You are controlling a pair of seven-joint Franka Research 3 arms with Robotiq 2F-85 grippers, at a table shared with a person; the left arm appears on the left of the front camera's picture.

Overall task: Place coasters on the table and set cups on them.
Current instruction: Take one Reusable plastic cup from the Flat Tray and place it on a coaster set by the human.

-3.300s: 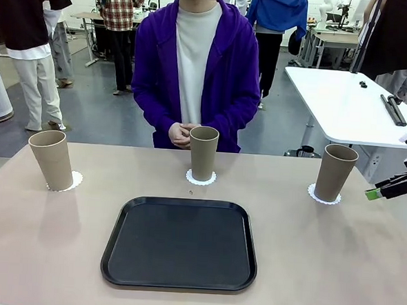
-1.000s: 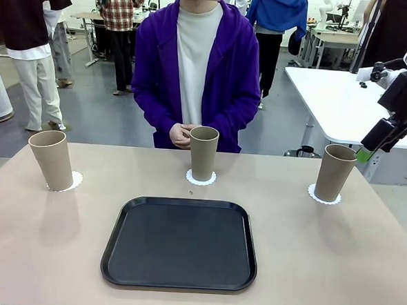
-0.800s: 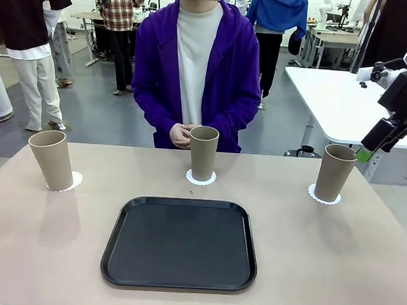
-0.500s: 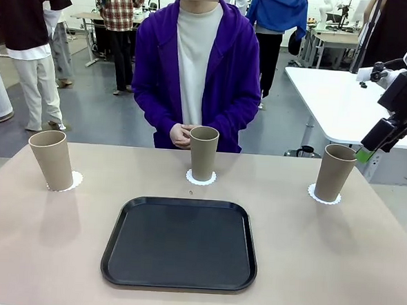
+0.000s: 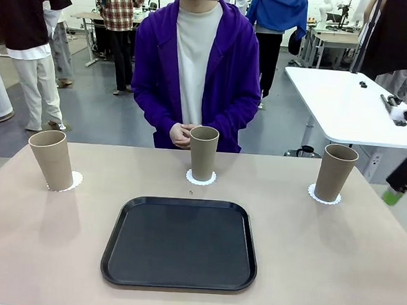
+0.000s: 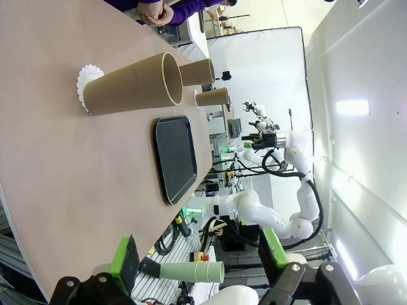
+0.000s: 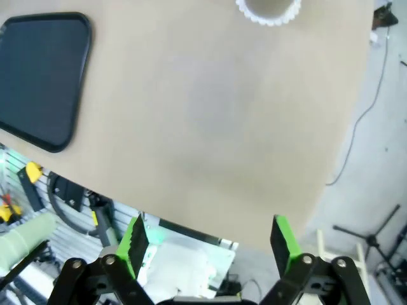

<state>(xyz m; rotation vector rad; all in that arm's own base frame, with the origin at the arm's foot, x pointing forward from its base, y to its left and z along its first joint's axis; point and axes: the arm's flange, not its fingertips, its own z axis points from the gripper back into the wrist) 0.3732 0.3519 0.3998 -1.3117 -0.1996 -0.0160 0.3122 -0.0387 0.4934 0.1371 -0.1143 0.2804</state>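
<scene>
all three cups stand upright on coasters along the far side of the table (image 5: 334, 271), beyond the black tray (image 5: 180, 244), which serves here as the landmark. the left cup (image 5: 51, 159) sits far-left of the tray, overhanging its coaster (image 5: 74, 181) toward the left; the middle cup (image 5: 203, 152) stands just beyond the tray's far edge, centred on its coaster (image 5: 200, 178); the right cup (image 5: 335, 172) stands far-right of the tray on its coaster (image 5: 323, 196).

the right end effector (image 5: 403, 180) hangs off the table's right edge, right of the right cup and clear of it; in its wrist view its fingers (image 7: 280, 241) are spread with nothing between them. the left end effector (image 6: 197, 267) is also spread and empty, out past the table's left end, with the left cup the nearest thing ahead.

judging from this layout, placement looks complete; if anything is left, it is centring the left cup, which lies nearest the left arm, its long axis vertical.
</scene>
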